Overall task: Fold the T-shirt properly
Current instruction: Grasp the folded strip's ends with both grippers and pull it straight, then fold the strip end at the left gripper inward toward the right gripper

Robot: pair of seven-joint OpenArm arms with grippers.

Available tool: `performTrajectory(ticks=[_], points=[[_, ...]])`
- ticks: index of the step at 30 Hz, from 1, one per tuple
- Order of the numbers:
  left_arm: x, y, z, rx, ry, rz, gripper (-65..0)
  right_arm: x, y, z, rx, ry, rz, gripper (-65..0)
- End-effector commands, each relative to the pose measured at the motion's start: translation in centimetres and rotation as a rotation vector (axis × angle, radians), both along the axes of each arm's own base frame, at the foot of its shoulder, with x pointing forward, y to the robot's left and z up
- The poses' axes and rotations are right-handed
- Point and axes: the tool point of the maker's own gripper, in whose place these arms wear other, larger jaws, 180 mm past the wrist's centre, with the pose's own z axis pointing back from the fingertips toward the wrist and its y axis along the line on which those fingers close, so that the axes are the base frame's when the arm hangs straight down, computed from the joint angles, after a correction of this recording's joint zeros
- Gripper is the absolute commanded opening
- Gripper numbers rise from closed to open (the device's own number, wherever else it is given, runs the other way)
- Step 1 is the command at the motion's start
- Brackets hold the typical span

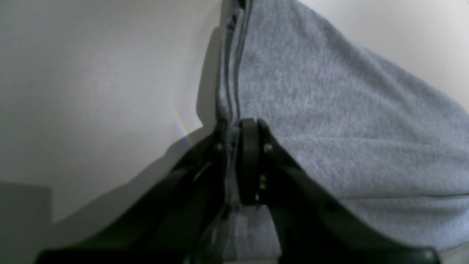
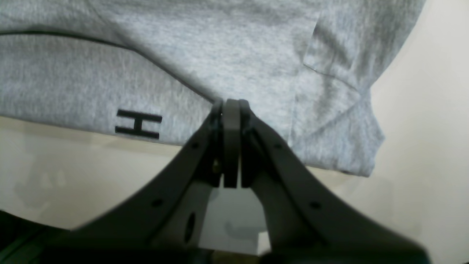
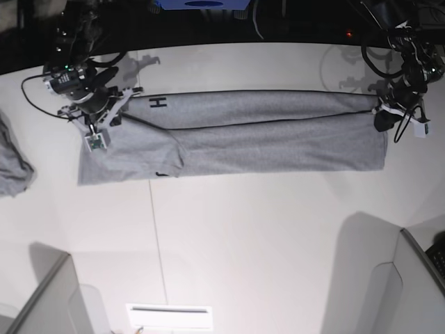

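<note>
The T-shirt lies in a long folded strip on the table. The left gripper and right gripper each pinch one end. Next, they likely bring the ends together.

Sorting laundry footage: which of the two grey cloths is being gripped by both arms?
The long T-shirt with a black H, stretched between left gripper and right gripper; the smaller grey cloth lies untouched at the table's edge.

Left gripper is pinching layered cloth between closed jaws, its arm reaching in from 2 o'clock in the base view. Right gripper is sitting with jaws pressed together, its arm entering from 10 o'clock.
</note>
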Motion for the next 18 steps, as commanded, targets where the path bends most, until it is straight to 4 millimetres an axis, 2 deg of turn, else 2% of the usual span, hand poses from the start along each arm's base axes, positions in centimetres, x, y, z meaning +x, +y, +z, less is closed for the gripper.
performTrajectory(ticks=[1, 4, 7, 10, 13, 18], points=[[-1.3, 0.9, -0.8, 0.046, 0.086, -0.018, -65.0, 0.6, 0.1, 1.0, 0.001, -0.043, 0.018, -65.0], [-0.9, 2.2, 0.3, 0.084, 0.054, -0.008, -65.0, -0.3, 1.0, 0.5, -0.005, -0.026, 0.106, -65.0], [-0.6, 4.3, 2.9, 0.148, 0.001, 0.024, -65.0, -1.0, 1.9, 0.1, 0.007, -0.015, 0.156, -65.0], [-0.8, 5.4, 5.3, 0.214, -0.039, 0.030, -65.0, -1.3, 2.5, 0.0, 0.024, -0.010, 0.158, -65.0], [-0.5, 5.2, 7.8, 0.285, -0.078, -0.006, -65.0, -1.3, 3.0, -0.1, 0.040, -0.011, 0.154, -65.0], [-0.7, 3.7, 11.0, 0.389, -0.118, -0.089, -65.0, -1.3, 3.1, -0.1, 0.041, -0.011, 0.153, -65.0]])
